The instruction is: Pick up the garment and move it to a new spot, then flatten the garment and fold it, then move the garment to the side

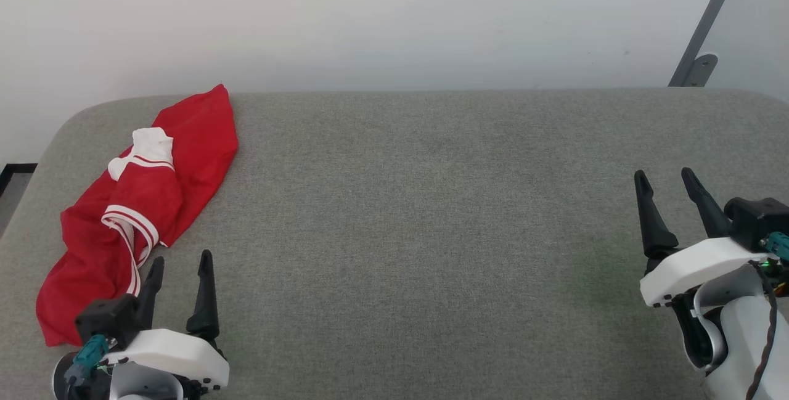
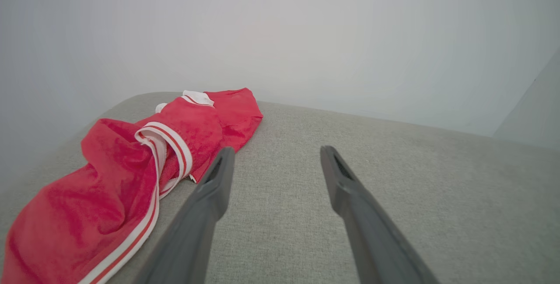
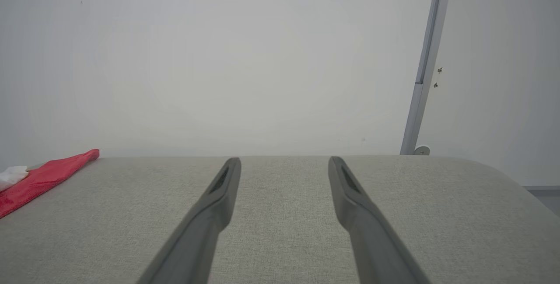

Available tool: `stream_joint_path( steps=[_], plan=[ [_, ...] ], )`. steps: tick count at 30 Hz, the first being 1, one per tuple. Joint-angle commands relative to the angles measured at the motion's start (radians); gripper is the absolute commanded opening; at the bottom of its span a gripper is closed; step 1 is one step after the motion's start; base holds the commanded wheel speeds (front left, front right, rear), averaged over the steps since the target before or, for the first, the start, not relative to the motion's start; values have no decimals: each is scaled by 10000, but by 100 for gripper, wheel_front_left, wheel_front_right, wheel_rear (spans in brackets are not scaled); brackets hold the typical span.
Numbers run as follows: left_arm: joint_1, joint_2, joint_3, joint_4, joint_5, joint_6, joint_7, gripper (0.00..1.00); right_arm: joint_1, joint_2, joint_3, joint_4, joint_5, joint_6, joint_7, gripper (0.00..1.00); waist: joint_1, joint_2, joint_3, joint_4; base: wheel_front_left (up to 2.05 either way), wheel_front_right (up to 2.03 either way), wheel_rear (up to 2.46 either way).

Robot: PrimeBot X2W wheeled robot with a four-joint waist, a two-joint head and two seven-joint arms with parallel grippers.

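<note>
The garment point(image 1: 154, 203) lies crumpled at the left end of the grey cushioned surface point(image 1: 431, 233), bright red with a white panel and red-and-white striped trim. The left wrist view has it at the lower left point(image 2: 113, 179), and the right wrist view catches its far tip point(image 3: 48, 174). My left gripper point(image 1: 182, 261) is open at the lower left, just right of the garment's near end, nothing between its fingers point(image 2: 275, 152). My right gripper point(image 1: 666, 178) is open at the far right, empty point(image 3: 284, 161).
A pale wall point(image 1: 394, 18) rises behind the surface's far edge. A grey metal strut point(image 1: 703, 36) leans against it at the back right. The surface has rounded corners, and a strip of floor point(image 1: 12, 190) shows past its left edge.
</note>
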Motion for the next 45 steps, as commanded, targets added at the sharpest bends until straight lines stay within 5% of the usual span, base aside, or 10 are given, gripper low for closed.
stream_joint_path(
  steps=[1, 34, 45],
  plan=[
    [-71, 18, 71, -40, 221, -57, -101, 100, -171, -68, 12, -22, -247, 45, -121, 100, 0, -1, 4, 0, 0, 0, 0],
    [-329, -307, 777, 655, 2064, -670, -722, 100, -201, -13, -422, 210, -1942, 32, -726, 100, 0, -1, -63, 233, 0, 0, 0],
    [-197, -532, 1078, 715, 1818, -734, -698, 100, 175, 294, -263, 137, -1287, 32, -720, 100, 0, -1, 30, 1278, 0, 0, 0]
  ],
)
